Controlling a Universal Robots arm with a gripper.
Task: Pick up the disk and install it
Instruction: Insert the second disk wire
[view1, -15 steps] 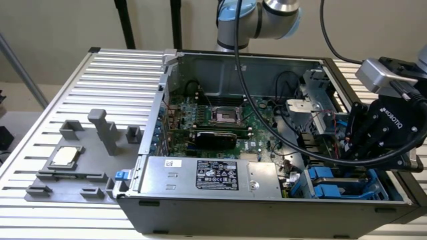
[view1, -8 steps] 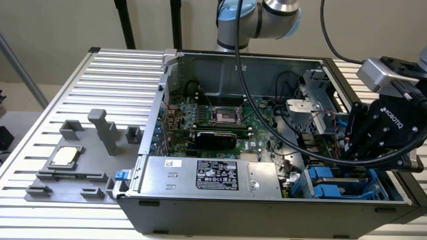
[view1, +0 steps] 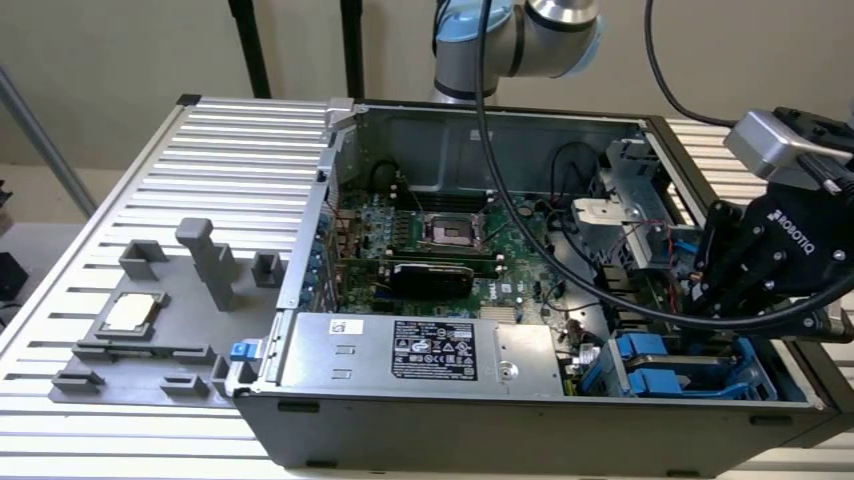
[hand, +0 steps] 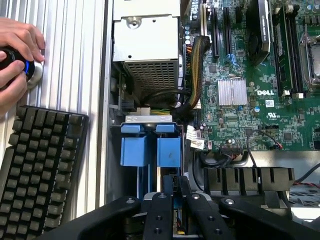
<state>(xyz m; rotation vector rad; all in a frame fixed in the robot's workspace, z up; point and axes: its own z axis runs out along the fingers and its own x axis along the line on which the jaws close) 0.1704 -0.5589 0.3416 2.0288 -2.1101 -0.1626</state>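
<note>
Wrist view: hand (hand: 176, 210) clamped on disk (hand: 176, 192), over the blue-railed drive bay (hand: 150, 150). Could jam on bay rails if tilted; cables (hand: 192, 75) close by.

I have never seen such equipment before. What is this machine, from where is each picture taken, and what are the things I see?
The machine is a robot arm with a black gripper at its end. One picture comes from a camera standing off the arm, the other from a camera on the arm's wrist, looking down past the gripper's fingers. On the ribbed metal table stands an open computer case with its green motherboard showing. The gripper hangs over the blue drive carriers in the case's corner. Whether it holds anything, I cannot tell. Beside the case, a grey fixture carries a small square chip. The wrist view also shows a keyboard and a person's hands on a control device.
</note>
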